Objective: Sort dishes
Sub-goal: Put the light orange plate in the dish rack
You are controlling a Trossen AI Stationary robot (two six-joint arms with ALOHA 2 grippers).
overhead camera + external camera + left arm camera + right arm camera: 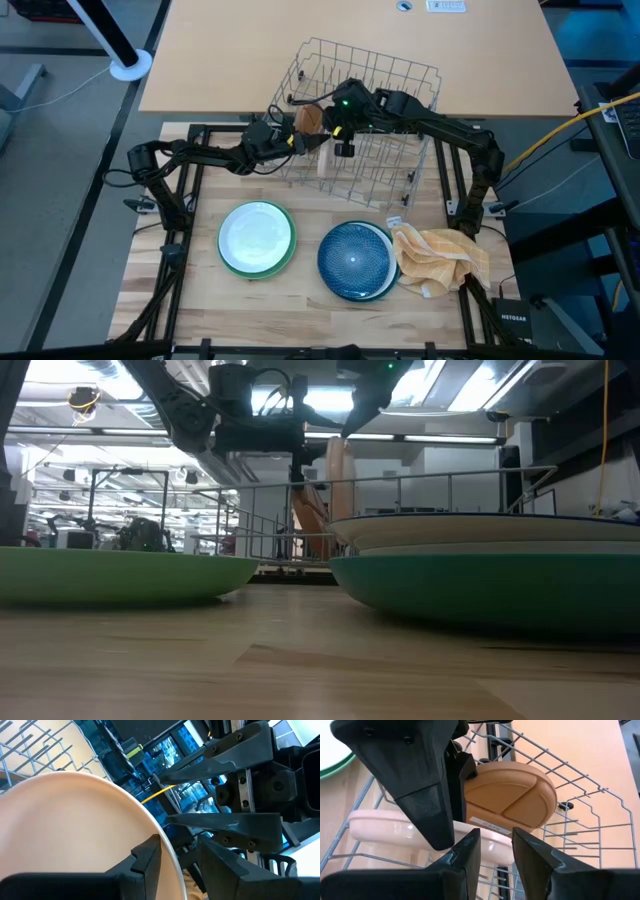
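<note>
A pale tan plate (pixel 75 830) stands on edge in the grey wire rack (pixel 390 80), with a darker brown plate (pixel 515 795) beside it. My left gripper (pixel 180 847) reaches in level from the table's left, open, one finger on each side of the pale plate's rim. My right gripper (pixel 496 832) slants down over the same plate (pixel 385 822), open. On the near table lie a white plate on a green one (pixel 257 238) and a teal-blue plate on a white one (pixel 352 260). My left gripper has the pale plate's rim (pixel 172 865) between its open fingers. One finger (pixel 147 860) lies over the plate's face, but I cannot tell whether it touches. A clear gap shows between the rim and the other finger.
A crumpled yellow checked cloth (pixel 440 258) lies right of the teal-blue plate. The rack's upright wires (pixel 580 820) are below both grippers. The two grippers stand close together above the rack.
</note>
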